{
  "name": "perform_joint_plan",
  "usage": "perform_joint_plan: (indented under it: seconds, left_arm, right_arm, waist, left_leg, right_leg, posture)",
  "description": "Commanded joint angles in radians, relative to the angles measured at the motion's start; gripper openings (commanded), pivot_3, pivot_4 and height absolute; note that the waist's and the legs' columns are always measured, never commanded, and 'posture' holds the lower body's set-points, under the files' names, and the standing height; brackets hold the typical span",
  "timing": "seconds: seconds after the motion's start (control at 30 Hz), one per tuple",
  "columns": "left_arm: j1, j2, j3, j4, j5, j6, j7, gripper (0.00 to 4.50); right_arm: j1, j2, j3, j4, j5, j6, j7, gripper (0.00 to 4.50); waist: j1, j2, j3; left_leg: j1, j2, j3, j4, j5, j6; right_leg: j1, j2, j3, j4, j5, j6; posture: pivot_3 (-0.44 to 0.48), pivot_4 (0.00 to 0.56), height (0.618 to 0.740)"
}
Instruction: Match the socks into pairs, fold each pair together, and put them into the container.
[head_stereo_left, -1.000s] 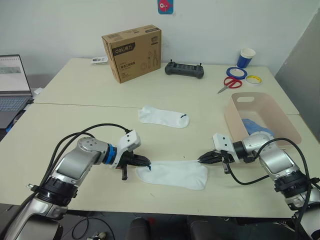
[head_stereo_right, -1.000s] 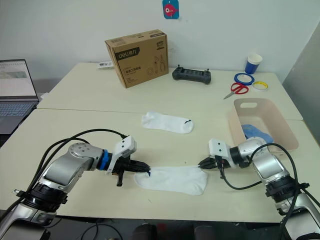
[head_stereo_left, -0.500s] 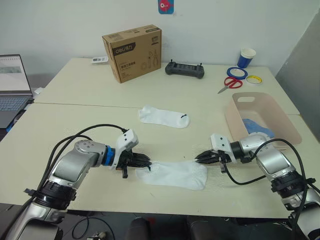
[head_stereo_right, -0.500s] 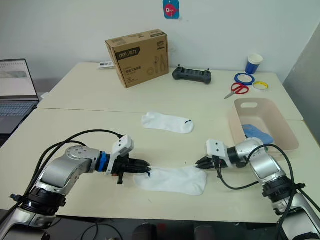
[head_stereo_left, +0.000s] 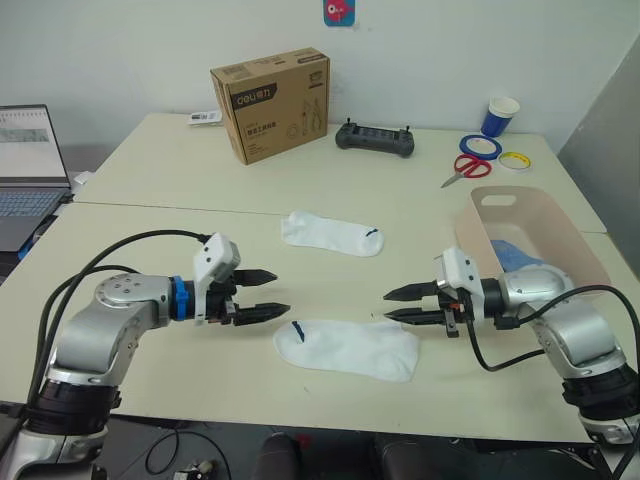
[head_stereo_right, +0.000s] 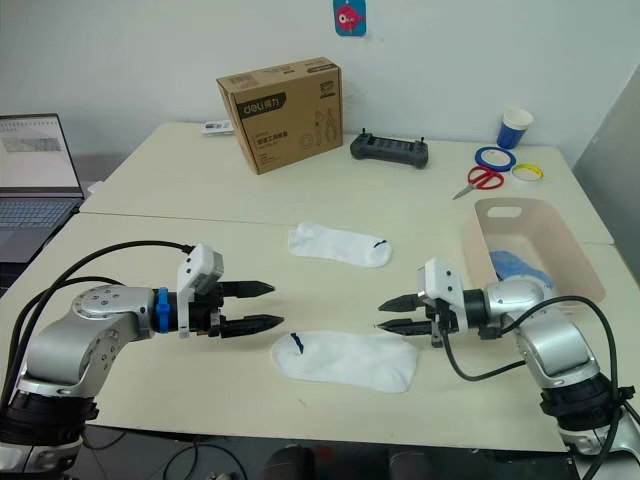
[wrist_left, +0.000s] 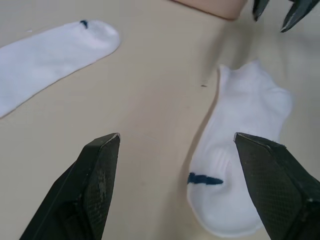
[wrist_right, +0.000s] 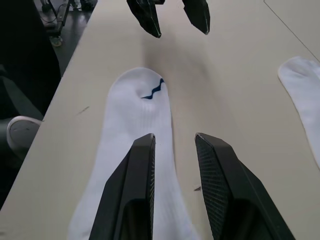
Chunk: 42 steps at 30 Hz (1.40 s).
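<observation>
A white sock (head_stereo_left: 347, 350) with a small dark mark lies flat near the table's front edge, between my two grippers. My left gripper (head_stereo_left: 280, 291) hovers open just off its left end, holding nothing. My right gripper (head_stereo_left: 387, 306) stands open with a narrow gap, just above the sock's right end and empty. A second white sock (head_stereo_left: 330, 232) lies farther back, at mid-table. The pale pink container (head_stereo_left: 500, 195) sits at the right with a light blue sock (head_stereo_left: 520, 255) inside. The left wrist view shows the near sock (wrist_left: 240, 150) ahead of the wide-open fingers (wrist_left: 100, 185).
At the back stand a brown cardboard box (head_stereo_left: 270, 105), a black controller (head_stereo_left: 373, 140), red scissors (head_stereo_left: 462, 168), tape rolls (head_stereo_left: 476, 147) and a blue cup (head_stereo_left: 499, 116). A laptop (head_stereo_left: 25, 160) sits at the far left.
Both grippers have opened and let go of the near white sock's ends. The left one drew back to the left; the sock now lies loose on the table.
</observation>
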Motion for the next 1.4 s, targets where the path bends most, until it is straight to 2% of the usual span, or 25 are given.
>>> perform_joint_plan:
  seconds: [0.03, 0.07, 0.17, 0.33, 0.57, 0.8, 0.97, 1.17, 1.33, 1.37, 1.4]
  left_arm:
    - [0.023, -0.032, -0.134, -0.098, 0.078, -0.165, -0.035, 2.92]
    - [0.025, -0.043, -0.167, -0.090, 0.110, -0.205, -0.033, 2.55]
    - [0.016, -0.075, -0.233, -0.024, 0.182, -0.302, -0.018, 1.59]
    - [0.020, -0.079, -0.270, 0.109, 0.263, -0.405, -0.008, 0.04]
    - [0.083, -0.038, -0.208, 0.199, 0.259, -0.437, -0.012, 0.04]
    - [0.150, -0.017, -0.151, 0.170, 0.220, -0.404, -0.010, 0.04]
    - [0.182, -0.014, -0.092, 0.158, 0.175, -0.393, 0.000, 0.04]
    - [0.234, 0.002, -0.026, 0.016, 0.099, -0.404, -0.026, 0.04]
    - [0.283, 0.045, -0.049, -0.034, 0.157, -0.520, -0.067, 0.04]
    - [0.288, 0.046, -0.056, -0.029, 0.169, -0.541, -0.068, 0.00]
    - [0.290, 0.043, -0.062, -0.019, 0.179, -0.563, -0.066, 0.19]
  right_arm:
    - [0.011, 0.062, 0.086, 0.039, -0.061, -0.126, -0.008, 0.44]
    - [0.005, 0.077, 0.108, 0.069, -0.083, -0.157, -0.007, 0.02]
    - [-0.008, 0.102, 0.154, 0.143, -0.123, -0.218, 0.005, 0.00]
    - [0.007, 0.112, 0.191, 0.237, -0.179, -0.295, -0.002, 0.00]
    - [0.043, 0.045, 0.152, 0.309, -0.196, -0.363, 0.003, 0.00]
    - [0.091, -0.029, 0.083, 0.284, -0.153, -0.352, 0.017, 0.00]
    - [0.128, -0.078, 0.036, 0.213, -0.104, -0.325, 0.043, 0.00]
    - [0.194, -0.134, -0.037, 0.018, 0.013, -0.226, 0.059, 0.00]
    - [0.257, -0.189, -0.018, -0.024, -0.043, -0.318, 0.084, 0.00]
    - [0.264, -0.188, -0.010, -0.018, -0.056, -0.337, 0.084, 0.37]
    - [0.268, -0.186, 0.000, -0.008, -0.074, -0.368, 0.085, 0.56]
  waist:
    - [-0.001, 0.000, 0.000]
    - [-0.001, 0.000, 0.000]
    - [-0.001, 0.000, 0.000]
    - [-0.001, 0.000, 0.000]
    - [0.000, 0.000, 0.000]
    - [-0.002, 0.000, 0.000]
    - [-0.001, 0.000, 0.000]
    - [-0.002, 0.000, 0.000]
    - [-0.002, 0.000, 0.000]
    - [-0.002, 0.000, 0.000]
    - [-0.002, 0.000, 0.000]
  left_leg:
    - [0.001, 0.000, 0.000, 0.000, 0.000, 0.000]
    - [0.001, 0.000, 0.000, 0.000, 0.000, 0.000]
    - [0.002, 0.000, 0.001, 0.000, 0.000, 0.000]
    - [0.002, 0.000, 0.002, 0.001, 0.000, 0.000]
    - [0.002, 0.000, 0.002, 0.000, 0.000, 0.000]
    - [0.006, 0.001, 0.003, 0.000, 0.000, 0.000]
    - [0.006, 0.001, 0.003, 0.000, 0.000, 0.000]
    - [0.005, 0.001, 0.002, -0.001, 0.000, 0.000]
    - [0.006, 0.001, 0.003, -0.001, 0.000, 0.000]
    - [0.006, 0.001, 0.004, -0.001, 0.000, 0.000]
    - [0.006, 0.001, 0.004, -0.001, 0.000, 0.000]
  right_leg:
    - [0.001, 0.000, 0.000, 0.000, 0.000, 0.000]
    - [0.001, 0.000, 0.000, 0.000, 0.000, 0.001]
    - [0.001, 0.000, 0.001, 0.001, 0.000, 0.001]
    - [0.001, 0.001, 0.002, 0.001, 0.001, 0.001]
    - [0.001, 0.001, 0.002, 0.001, 0.000, -0.001]
    - [0.004, 0.000, 0.003, 0.001, 0.000, 0.000]
    - [0.004, 0.000, 0.003, 0.001, 0.000, 0.000]
    - [0.003, 0.000, 0.002, 0.001, 0.000, 0.000]
    - [0.003, 0.000, 0.003, 0.000, -0.001, -0.001]
    - [0.003, 0.000, 0.003, 0.000, -0.001, -0.002]
    - [0.003, 0.000, 0.003, 0.000, -0.002, -0.003]
  posture:
    - [0.000, 0.150, 0.740]
    - [0.000, 0.150, 0.740]
    - [0.000, 0.150, 0.740]
    - [0.000, 0.150, 0.740]
    - [0.000, 0.150, 0.740]
    - [0.000, 0.150, 0.740]
    - [0.000, 0.150, 0.740]
    - [0.000, 0.150, 0.740]
    - [0.000, 0.150, 0.740]
    - [0.000, 0.150, 0.740]
    - [0.000, 0.150, 0.740]
